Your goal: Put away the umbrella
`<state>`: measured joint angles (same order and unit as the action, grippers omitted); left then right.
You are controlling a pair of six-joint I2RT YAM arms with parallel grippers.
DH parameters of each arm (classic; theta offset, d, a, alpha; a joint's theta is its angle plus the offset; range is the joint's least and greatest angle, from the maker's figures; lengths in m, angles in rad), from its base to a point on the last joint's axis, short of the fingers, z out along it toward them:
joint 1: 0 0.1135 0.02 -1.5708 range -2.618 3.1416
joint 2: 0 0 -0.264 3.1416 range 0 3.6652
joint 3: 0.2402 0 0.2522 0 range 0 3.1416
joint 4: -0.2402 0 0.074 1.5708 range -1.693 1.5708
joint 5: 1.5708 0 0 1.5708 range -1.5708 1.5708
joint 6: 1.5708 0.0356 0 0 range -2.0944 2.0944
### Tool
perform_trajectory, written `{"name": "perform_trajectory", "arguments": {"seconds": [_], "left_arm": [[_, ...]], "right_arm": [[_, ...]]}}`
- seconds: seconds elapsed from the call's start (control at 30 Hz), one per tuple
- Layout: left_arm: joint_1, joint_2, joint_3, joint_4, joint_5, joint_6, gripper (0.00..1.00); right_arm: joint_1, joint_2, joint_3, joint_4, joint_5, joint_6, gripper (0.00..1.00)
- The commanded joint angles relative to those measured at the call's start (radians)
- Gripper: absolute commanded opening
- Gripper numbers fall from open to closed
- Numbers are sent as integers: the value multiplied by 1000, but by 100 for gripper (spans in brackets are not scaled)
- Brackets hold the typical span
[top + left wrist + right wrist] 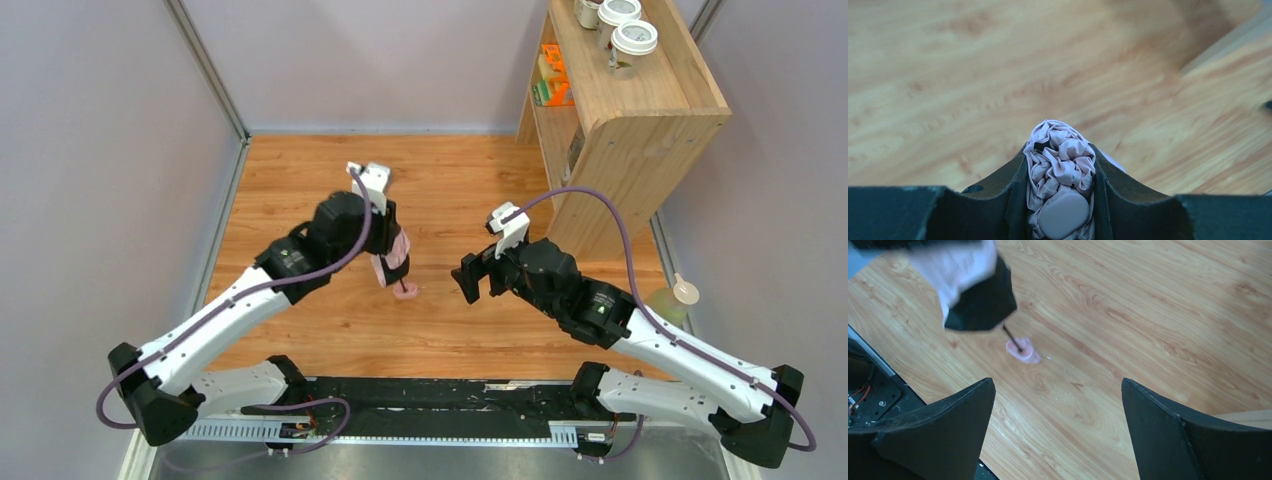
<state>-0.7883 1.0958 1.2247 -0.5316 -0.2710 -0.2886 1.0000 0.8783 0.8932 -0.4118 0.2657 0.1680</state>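
Note:
My left gripper [396, 248] is shut on the umbrella [397, 262], squeezing its bunched pale pink canopy [1060, 160] between the jaws, with a smooth pink cap [1063, 215] low in the gap. The umbrella hangs over the wooden table. Its thin black shaft [1010, 337] points down to the small pink handle [407, 292], which is at or just above the tabletop. From the right wrist I see the black lining [980, 305] and the handle [1023, 351] ahead and to the left. My right gripper [470, 282] stands wide open and empty [1057, 382], a short way right of the umbrella.
A wooden shelf unit [640, 120] stands at the back right, with lidded cups [632, 40] on top and orange items [552, 75] inside. A pale bottle [675, 297] sits by the right wall. Grey walls enclose the table.

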Motion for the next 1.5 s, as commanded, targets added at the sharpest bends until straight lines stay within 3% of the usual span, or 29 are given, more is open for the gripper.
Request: {"name": "perform_trajectory", "arguments": {"seconds": [0.0, 0.1, 0.23, 0.33, 0.5, 0.6, 0.7, 0.8, 0.87, 0.93, 0.97, 1.17, 1.37, 1.47], "left_arm": [[-9, -36, -345, 284, 47, -60, 0], [-46, 30, -538, 474, -20, -75, 0], [-60, 46, -588, 492, -72, -141, 0], [-39, -2, -553, 403, -54, -187, 0], [76, 84, -294, -21, 223, -250, 4], [124, 238, -142, -177, 485, -120, 9], [129, 357, -56, -245, 596, 35, 21], [136, 470, -2, -199, 694, 48, 27], [136, 551, 51, -177, 746, 52, 39], [136, 622, 117, -203, 745, 60, 72], [138, 631, 134, -206, 745, 63, 74], [208, 544, 145, -229, 675, 68, 75], [248, 203, 40, -197, 604, 13, 76], [247, 80, -7, -188, 633, -20, 76]], "right_arm": [[-3, 1, -23, 7, 23, 34, 100], [-4, -2, -46, 17, 12, 44, 100], [-4, 4, -66, 24, -9, 51, 100], [-4, 27, -74, 12, -29, 47, 100], [-4, 45, -77, -25, -46, 62, 100], [-6, 44, -76, -39, -60, 73, 100], [-4, 42, -71, -47, -79, 76, 100], [-4, 37, -71, -62, -86, 82, 100], [-4, 30, -77, -68, -91, 88, 100], [-4, 19, -85, -82, -89, 96, 100], [-6, 14, -86, -91, -88, 99, 100], [-6, -9, -86, -154, -21, 143, 100], [-4, -53, -22, -235, 195, 200, 100], [-4, -133, -17, -220, 257, 199, 100]]}}
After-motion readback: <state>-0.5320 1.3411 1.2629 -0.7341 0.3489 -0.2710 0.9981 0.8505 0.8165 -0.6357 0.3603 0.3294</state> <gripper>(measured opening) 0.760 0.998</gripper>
